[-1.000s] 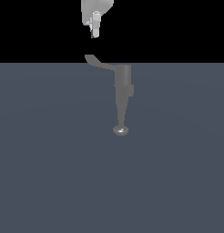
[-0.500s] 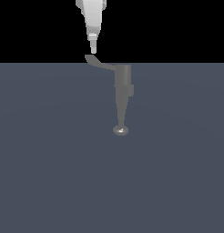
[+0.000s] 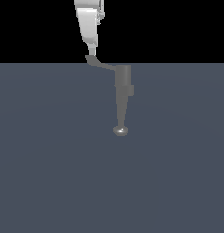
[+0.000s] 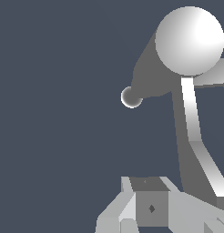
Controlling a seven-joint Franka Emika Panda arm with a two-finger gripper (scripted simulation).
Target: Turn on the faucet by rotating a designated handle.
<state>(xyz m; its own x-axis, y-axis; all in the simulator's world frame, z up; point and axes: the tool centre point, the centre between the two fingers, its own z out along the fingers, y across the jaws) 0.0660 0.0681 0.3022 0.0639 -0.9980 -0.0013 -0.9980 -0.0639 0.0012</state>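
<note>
Exterior view: gripper (image 3: pixel 92 51), jaw state unclear, is meeting handle (image 3: pixel 99 63) at faucet's (image 3: pixel 122 91) ten o'clock; push near the tip.

Your white arm hangs straight down at the far edge, its gripper (image 3: pixel 92 51) fingers drawn close together, tips pointing down.

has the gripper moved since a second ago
Yes. In the exterior view the gripper has come down toward the handle tip of the faucet, which has not shifted.
</note>
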